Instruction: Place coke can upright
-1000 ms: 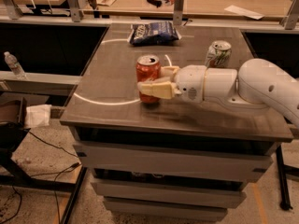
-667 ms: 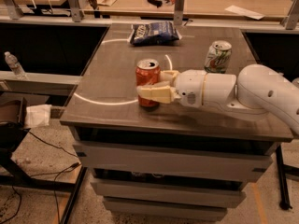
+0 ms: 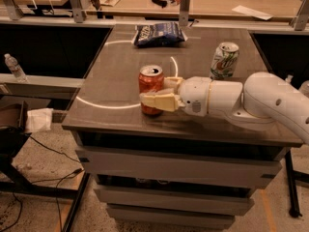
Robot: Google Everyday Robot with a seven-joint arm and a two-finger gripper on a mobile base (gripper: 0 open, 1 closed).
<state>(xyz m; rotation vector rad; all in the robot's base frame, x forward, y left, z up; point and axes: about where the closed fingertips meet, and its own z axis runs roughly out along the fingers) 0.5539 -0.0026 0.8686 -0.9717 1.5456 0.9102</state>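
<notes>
Camera view: coke can (image 3: 151, 82) stands upright on the desk (image 3: 111, 76), nr the front edge, left of centre. The claw (image 3: 154, 93) is opening around its lower half, one finger across the front, one behind. Arm (image 3: 270, 98) reaches in from the right edge. White-green can (image 3: 224, 60) sits toward the back-right corner, chip bag (image 3: 159, 34) at the back edge. Placement looks all but done; next move prob. calls for backing straight out w/o tipping the can.
</notes>
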